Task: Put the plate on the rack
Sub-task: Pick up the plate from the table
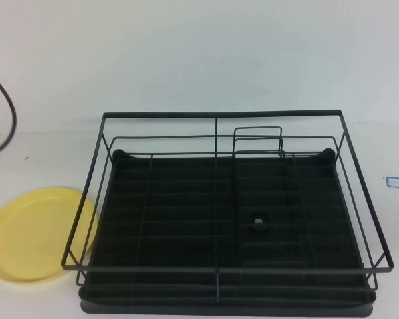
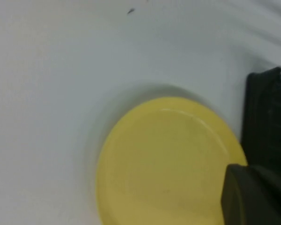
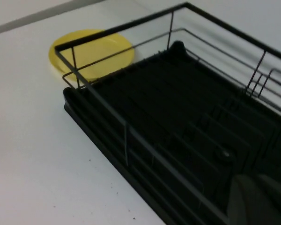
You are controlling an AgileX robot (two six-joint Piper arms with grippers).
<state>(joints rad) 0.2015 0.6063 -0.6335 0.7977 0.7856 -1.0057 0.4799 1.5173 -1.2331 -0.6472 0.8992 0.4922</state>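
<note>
Yellow plate point(image 1: 36, 232) lies flat on the white table point(image 1: 186, 60) at about eight o'clock in the high view, just beside the rack point(image 1: 219, 114) on its left side — its rim slips behind the rack's near-left corner wires. Left gripper point(image 2: 255, 194) shows only as a dark shape above the plate's edge near the rack's tray, and the right gripper point(image 3: 260, 199) only as a dark blur over the rack's near side — whether either is spread or closed, I cannot tell.

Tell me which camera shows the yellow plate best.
The left wrist view: the yellow plate fills its lower middle, unobstructed except where the left pincer covers its edge. The high view puts it behind the rack wires; the right wrist view shows it small, beyond the rack corner, right pincer far from it.
</note>
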